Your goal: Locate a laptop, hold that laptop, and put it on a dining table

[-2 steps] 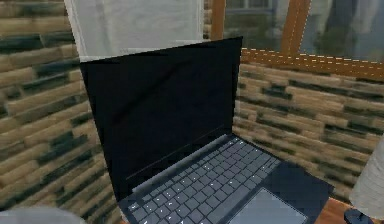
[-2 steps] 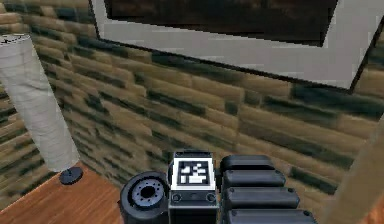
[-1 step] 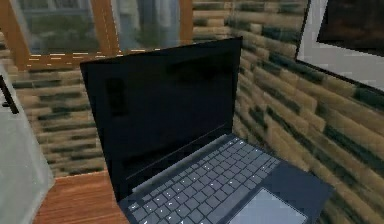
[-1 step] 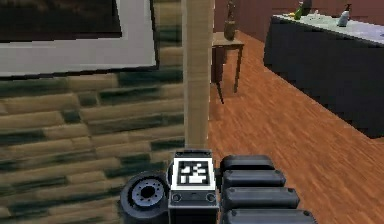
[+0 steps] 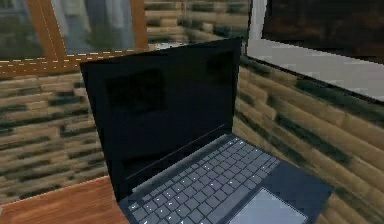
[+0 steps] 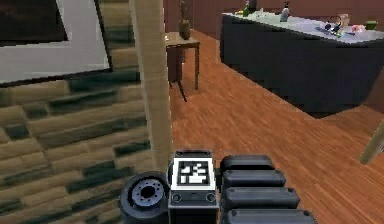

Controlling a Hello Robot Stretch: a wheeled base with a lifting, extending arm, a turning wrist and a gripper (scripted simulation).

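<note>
Dead ahead and close: a slim black open laptop (image 5: 190, 130) with a blank dark screen and grey-blue keyboard, lid upright before a wall (image 5: 300, 130) of tan and dark green bricks. Shows its near left corner by the edge of a reddish-brown wooden surface (image 5: 60, 205) (cannot tell whether resting on it). Runs its hinge on a slant, from the forward view's lower left up toward the right, keyboard nearest the camera.

Out on the arm side, tucked low against the robot's body: the dark round-bodied gripper (image 6: 145, 198), just left of a white black-marked square (image 6: 192, 172) on the stacked dark arm (image 6: 255, 190). Cannot make out the fingers' far end, so cannot tell their state or whether holding anything.

Judging by both views, puts the laptop toward the robot's front from the gripper, not out along the reach (a turn of the base likely first). Beyond, across orange-brown floorboards (image 6: 250, 120): a long dark-sided table (image 6: 300, 70) with a pale cluttered top, perhaps the dining table.
</note>
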